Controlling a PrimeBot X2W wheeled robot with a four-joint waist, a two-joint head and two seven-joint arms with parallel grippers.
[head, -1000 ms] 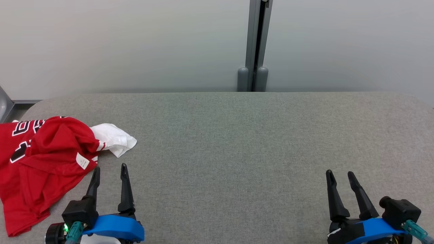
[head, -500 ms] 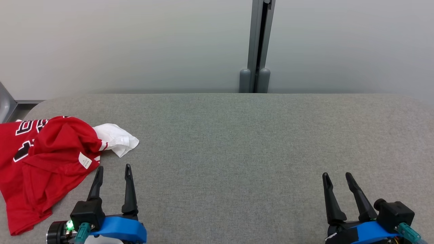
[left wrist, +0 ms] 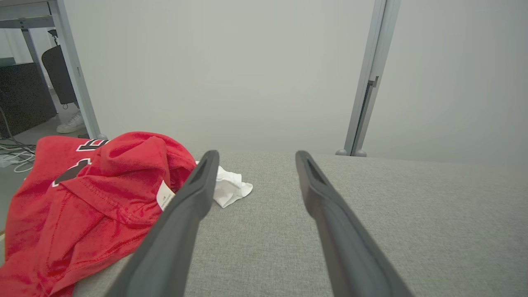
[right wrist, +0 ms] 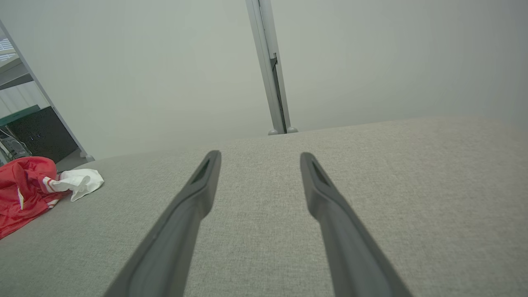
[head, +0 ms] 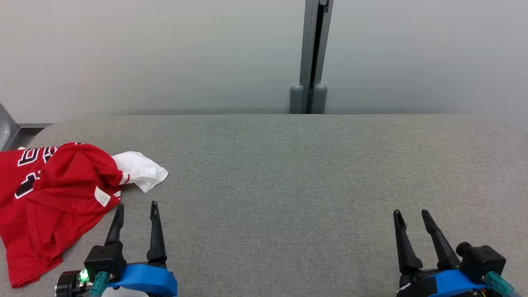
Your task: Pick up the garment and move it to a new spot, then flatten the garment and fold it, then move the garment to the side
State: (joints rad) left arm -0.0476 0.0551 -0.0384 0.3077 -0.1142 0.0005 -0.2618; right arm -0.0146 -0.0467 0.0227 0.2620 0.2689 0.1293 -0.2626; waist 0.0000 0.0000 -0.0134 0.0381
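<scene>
Head view: red garment (head: 53,194) crumpled at table (head: 288,185) L edge; L hand (head: 136,204), R hand (head: 411,211) both spread, empty.

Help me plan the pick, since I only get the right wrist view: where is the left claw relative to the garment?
Observer: The left claw stands open just right of the crumpled red garment, at its near side.
Operator: Holding cloth?
Observer: No, nothing sits between its fingers.
Operator: Any markings on it?
Observer: Black, white-edged lettering on its far left part.
</scene>
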